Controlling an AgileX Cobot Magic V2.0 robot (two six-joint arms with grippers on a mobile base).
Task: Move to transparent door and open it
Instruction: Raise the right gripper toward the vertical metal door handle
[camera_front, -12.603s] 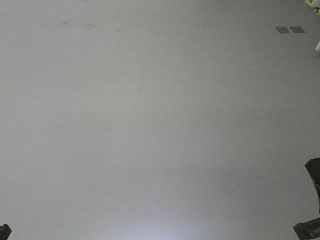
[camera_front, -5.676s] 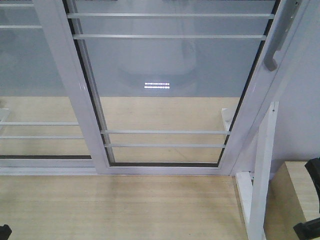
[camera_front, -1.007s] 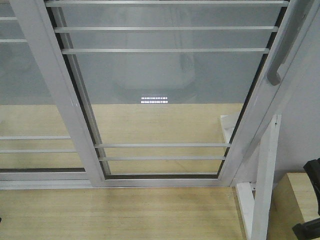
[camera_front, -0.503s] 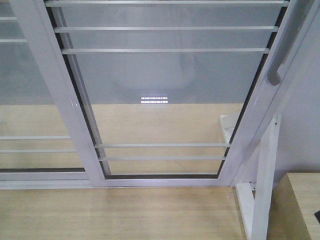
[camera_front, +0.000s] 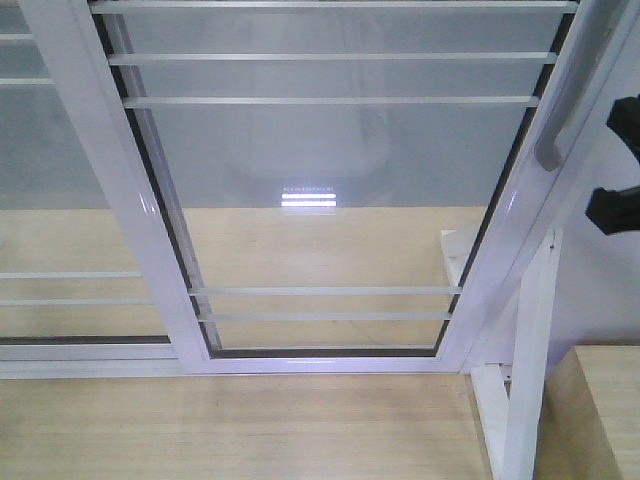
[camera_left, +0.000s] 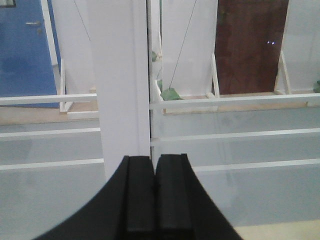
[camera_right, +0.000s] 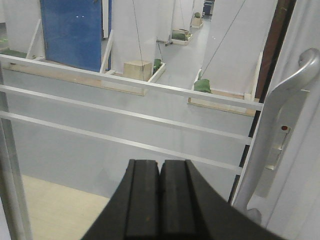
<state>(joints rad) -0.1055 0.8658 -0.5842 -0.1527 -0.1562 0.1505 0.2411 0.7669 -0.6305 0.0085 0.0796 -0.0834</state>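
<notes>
While transparent door (camera_front: 330, 180) stays put, right fingers (camera_right: 142, 195) risen beside handle (camera_right: 289, 97)

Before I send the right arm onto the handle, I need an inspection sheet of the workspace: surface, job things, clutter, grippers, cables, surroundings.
Surface: light wooden floor at the door's foot.
Job's things: transparent door, with its pull handle on the right stile, not gripped.
Clutter: wooden box at lower right; slanted white support frame beside it.
Grippers: left gripper shut, empty, facing a white stile; right gripper shut, empty, near the handle, not touching it.
Cables: thin dark lines beyond the glass; cannot tell whether they are cables.
Surroundings: barred panel without a handle to the left; blue door and brown door behind the glass.
</notes>
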